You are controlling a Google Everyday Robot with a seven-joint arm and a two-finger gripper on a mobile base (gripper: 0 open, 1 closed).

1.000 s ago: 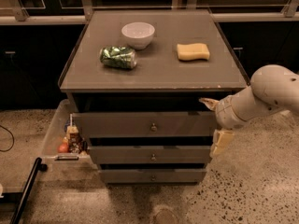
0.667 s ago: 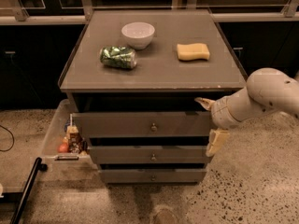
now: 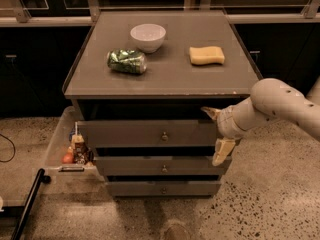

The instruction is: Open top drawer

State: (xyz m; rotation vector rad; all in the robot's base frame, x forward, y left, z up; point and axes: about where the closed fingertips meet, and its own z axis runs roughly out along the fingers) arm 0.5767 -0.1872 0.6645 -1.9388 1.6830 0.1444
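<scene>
Three drawer fronts stack up in the cabinet [image 3: 170, 81] facing me. Above the two shorter lower fronts [image 3: 150, 166] near the floor comes the top drawer [image 3: 125, 134], the tallest and widest, sitting directly under the cabinet's slab.

My gripper [image 3: 218, 133] is at the drawer's right end, spread apart with nothing between its fingers. One fingertip [image 3: 210, 113] is up by the dark gap above the front, and the other [image 3: 222, 152] hangs past its lower edge.

I judge the drawer to be a stiff, rigid box that slides straight out. It is probably light if empty, with some drag at the start, and nothing about it is fragile. The knob [image 3: 164, 135] at centre is the natural hold, but it is small, round and metal, so likely slippery to pinch. The right edge of the front, where I am, might be hooked instead.

The front itself is flat, plain and grey-brown.

Farther back, on the cabinet's top, lie a crushed green can [image 3: 127, 61], a yellow sponge [image 3: 206, 55] and a white bowl [image 3: 148, 36]. A jerky pull could shake them.
</scene>
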